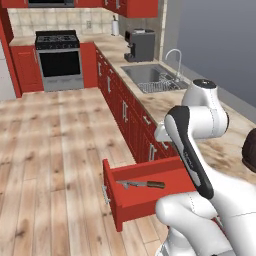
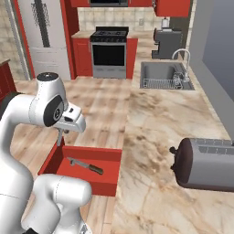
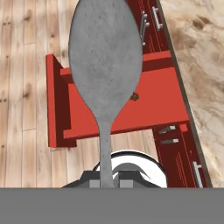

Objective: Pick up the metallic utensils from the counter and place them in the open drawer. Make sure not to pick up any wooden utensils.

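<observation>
My gripper (image 3: 107, 183) is shut on the handle of the small all-grey metal spoon (image 3: 105, 65), whose bowl points away from the hand, over the open drawer (image 3: 57, 105). In the right base view the spoon (image 2: 59, 136) hangs from the gripper (image 2: 61, 130) above the drawer's left wall (image 2: 50, 160). The knife (image 1: 142, 184), silver blade and dark brown handle, lies inside the red drawer (image 1: 112, 195); it is also seen from the right (image 2: 86, 165). The counter with stools and the wooden utensils are out of view.
The drawer sticks out over the wooden floor (image 1: 55, 150) below a marbled top (image 2: 151, 151) with a steel sink (image 2: 160, 73) and a dark toaster (image 2: 205, 164). A stove (image 2: 109, 50) and a coffee machine (image 1: 140, 45) stand at the far end.
</observation>
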### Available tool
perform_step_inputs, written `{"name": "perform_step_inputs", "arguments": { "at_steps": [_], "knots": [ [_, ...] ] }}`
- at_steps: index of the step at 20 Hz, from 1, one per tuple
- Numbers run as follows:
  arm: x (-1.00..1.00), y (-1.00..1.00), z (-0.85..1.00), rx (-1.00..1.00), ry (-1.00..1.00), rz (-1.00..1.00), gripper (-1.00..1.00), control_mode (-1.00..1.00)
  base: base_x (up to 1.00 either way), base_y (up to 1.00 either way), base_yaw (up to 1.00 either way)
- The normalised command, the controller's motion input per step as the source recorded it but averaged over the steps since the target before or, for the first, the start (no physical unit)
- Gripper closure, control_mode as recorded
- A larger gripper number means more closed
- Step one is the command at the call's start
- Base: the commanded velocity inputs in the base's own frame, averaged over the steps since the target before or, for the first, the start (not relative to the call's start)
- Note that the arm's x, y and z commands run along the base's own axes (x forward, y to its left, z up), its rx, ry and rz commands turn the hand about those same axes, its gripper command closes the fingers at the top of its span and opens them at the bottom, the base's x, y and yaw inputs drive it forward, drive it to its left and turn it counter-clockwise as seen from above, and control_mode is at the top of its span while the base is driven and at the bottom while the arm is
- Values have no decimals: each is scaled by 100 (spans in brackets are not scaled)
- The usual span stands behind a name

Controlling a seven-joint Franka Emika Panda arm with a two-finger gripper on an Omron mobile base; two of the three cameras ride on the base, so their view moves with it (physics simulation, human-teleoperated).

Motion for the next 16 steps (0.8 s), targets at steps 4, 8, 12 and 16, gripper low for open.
{"name": "perform_step_inputs", "arguments": {
  "at_steps": [4,8,12,16],
  "knots": [
    [0,0,0,0,0,0,100,100,18,0,0],
    [0,0,0,0,0,0,100,100,0,0,0],
    [0,0,0,0,0,0,100,100,0,0,0],
    [0,0,0,0,0,0,100,100,0,0,0]
  ]
}}
